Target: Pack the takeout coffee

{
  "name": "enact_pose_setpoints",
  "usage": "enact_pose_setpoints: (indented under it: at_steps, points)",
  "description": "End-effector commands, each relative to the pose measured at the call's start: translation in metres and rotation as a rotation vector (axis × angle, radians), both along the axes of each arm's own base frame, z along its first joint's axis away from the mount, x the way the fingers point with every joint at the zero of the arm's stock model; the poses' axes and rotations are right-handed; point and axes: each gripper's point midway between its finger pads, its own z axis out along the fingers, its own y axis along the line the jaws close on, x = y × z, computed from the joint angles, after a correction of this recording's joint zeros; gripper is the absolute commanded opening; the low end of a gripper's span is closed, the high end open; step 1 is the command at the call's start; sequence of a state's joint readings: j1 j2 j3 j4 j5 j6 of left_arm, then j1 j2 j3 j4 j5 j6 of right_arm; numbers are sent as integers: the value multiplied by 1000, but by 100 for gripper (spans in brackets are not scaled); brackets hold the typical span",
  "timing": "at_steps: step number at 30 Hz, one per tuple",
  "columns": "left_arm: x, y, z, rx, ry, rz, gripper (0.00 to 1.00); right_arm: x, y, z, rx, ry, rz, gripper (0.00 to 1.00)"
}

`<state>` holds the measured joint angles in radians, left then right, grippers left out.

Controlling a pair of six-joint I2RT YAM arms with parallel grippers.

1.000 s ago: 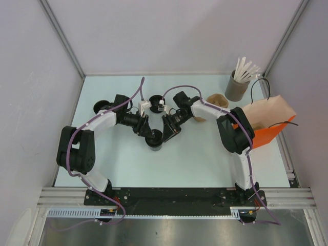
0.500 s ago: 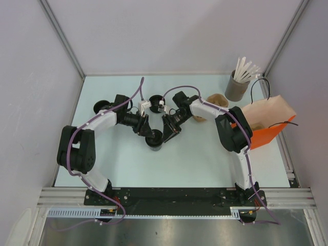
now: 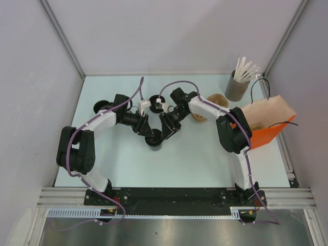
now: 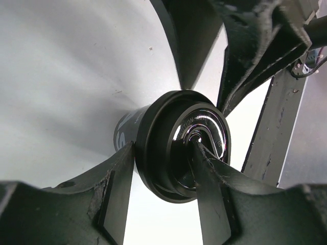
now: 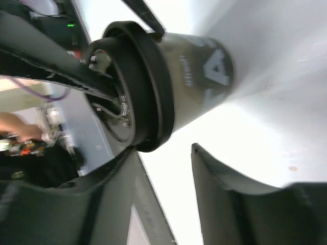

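"Gripping anything at that moment?"

"With my left gripper [image 4: 163, 153], yes. Its jaws were clamped on the top of the takeout coffee [image 3: 155, 141]. One finger [image 4: 115, 194] lay against the outside of the lid [image 4: 202, 127] at its rim, and the other pressed on the lid's glossy face."

"And your other one?"

"My right gripper [image 5: 163, 153] held nothing. Its jaws stood parted beside the cup. One finger sat close under the lid's rim, and whether it touched I could not tell. The other finger was clear of the cup's wall."

"Where was the coffee, then?"

"Upright on the table [image 3: 205, 154] with its lid on. It was well apart from the orange bag [image 3: 267, 134], out on that bag's left as seen from above. My two wrists came at it from opposite sides."

"What about the bag itself?"

"It stood with its mouth open. The grey tub of white sticks [image 3: 236, 91] was near the bag, behind it toward the far wall. A brown cup [image 3: 218, 100] carrier sat to the bag's left, nearer the bag than the coffee."
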<state>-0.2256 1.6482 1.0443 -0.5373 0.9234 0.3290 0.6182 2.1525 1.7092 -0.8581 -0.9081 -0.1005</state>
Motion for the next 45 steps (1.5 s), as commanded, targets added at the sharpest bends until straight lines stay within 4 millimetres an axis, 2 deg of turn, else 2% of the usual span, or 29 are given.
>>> enact_pose_setpoints:
  at_steps: [1,6,12,25,36,39,41,45]
  points:
    - [3,33,-51,255,-30,28,52,41,10,1,10,-203,-4,54]
    - [4,25,-33,202,-57,13,53,38,17,20,77,-189,14,60]
    - [7,16,-10,142,-89,-9,58,39,22,31,101,-201,18,61]
    - [16,2,26,48,-103,-21,68,44,24,43,123,-220,11,64]
    - [26,1,42,20,-109,5,73,45,22,44,119,-234,12,67]
    - [34,8,49,24,-131,38,74,45,22,48,124,-240,11,68]
    - [42,20,52,31,-141,83,74,46,24,52,126,-251,6,69]
    - [49,42,45,49,-128,142,75,50,29,51,130,-253,-11,69]
